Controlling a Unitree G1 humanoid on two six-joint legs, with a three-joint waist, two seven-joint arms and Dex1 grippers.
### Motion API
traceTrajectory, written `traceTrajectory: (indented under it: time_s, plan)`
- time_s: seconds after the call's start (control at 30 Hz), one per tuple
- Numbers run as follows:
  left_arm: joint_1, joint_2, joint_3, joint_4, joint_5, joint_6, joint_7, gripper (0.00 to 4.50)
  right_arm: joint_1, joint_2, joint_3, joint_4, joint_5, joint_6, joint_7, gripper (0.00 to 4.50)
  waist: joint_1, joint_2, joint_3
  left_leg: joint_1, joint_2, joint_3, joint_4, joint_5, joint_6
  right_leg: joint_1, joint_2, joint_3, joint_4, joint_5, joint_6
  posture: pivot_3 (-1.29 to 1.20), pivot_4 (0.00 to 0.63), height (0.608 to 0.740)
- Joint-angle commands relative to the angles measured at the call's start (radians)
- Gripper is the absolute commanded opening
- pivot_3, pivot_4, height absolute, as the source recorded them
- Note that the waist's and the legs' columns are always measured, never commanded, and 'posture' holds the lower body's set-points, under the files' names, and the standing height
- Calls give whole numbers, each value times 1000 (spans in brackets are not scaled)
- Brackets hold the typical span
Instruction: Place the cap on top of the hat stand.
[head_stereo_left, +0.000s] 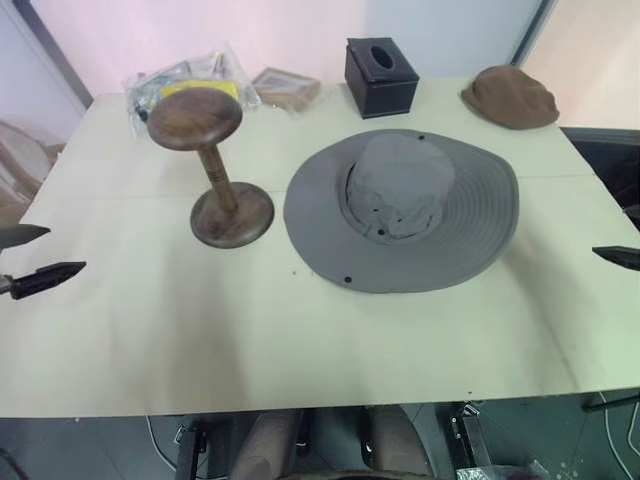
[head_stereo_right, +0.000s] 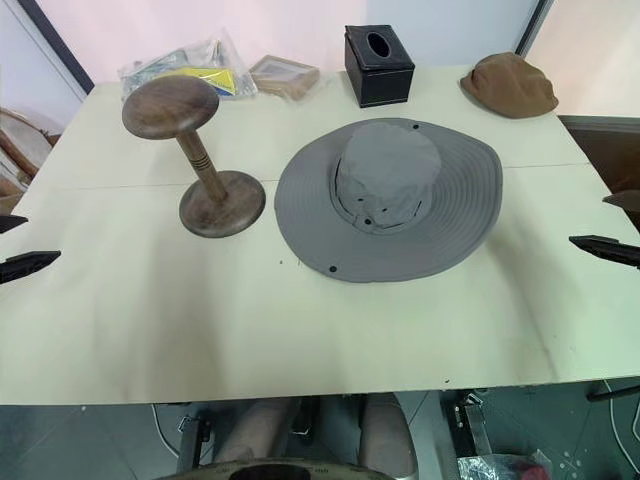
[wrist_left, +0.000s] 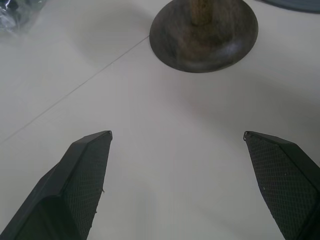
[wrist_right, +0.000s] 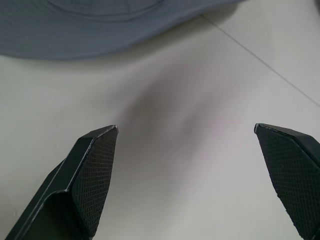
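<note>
With my left gripper (wrist_left: 177, 135) and right gripper (wrist_right: 186, 127) both hanging wide open and empty, the cap (head_stereo_left: 402, 208) is lying centre-frame, just right of the hat stand (head_stereo_left: 207, 165); soft, light and floppy, it is probably best pinched at its brim.
</note>
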Motion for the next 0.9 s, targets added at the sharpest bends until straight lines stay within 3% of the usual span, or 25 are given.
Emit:
traceTrajectory:
  time_s: [0.03,0.2,0.33,0.5,0.63,0.8,0.9]
  plan:
    - [-26,17,-11,9,6,-22,-12,4431,17,-4,-70,-9,1,-29,-18,4500,0,0,0,0,0,0,0,0,0,0,0,0,0,0,0,0,150,734]
    - [-114,23,-59,20,-17,6,-10,4431,45,8,-106,-45,1,-43,-51,4500,0,0,0,1,0,1,1,0,0,-1,0,2,3,0,0,0,150,734]
    - [-221,28,-97,-54,-116,130,-42,4431,54,20,-137,-134,21,-22,-71,4500,0,0,0,1,0,2,4,1,-1,-1,0,2,9,0,0,0,150,734]
    - [-378,32,-176,-205,-269,287,-95,4431,100,46,-210,-422,56,67,-95,4500,2,0,0,1,0,1,9,2,-2,-2,0,3,15,0,0,0,150,734]
    - [-549,30,-338,-266,-348,383,-196,4431,274,114,-302,-745,1,94,-89,4500,8,-2,-1,1,0,1,10,2,-3,0,1,2,15,0,0,0,150,734]
    - [-668,7,-524,-304,-295,350,-309,4431,427,229,-347,-1044,-88,127,-169,4500,9,-3,-1,0,0,1,15,2,-2,4,1,3,15,0,0,0,150,734]
    - [-766,-44,-617,-267,-260,326,-361,4431,480,297,-266,-1142,-261,47,-300,4500,9,-4,-1,0,0,1,16,2,-2,5,1,3,14,-1,-2,0,150,734]
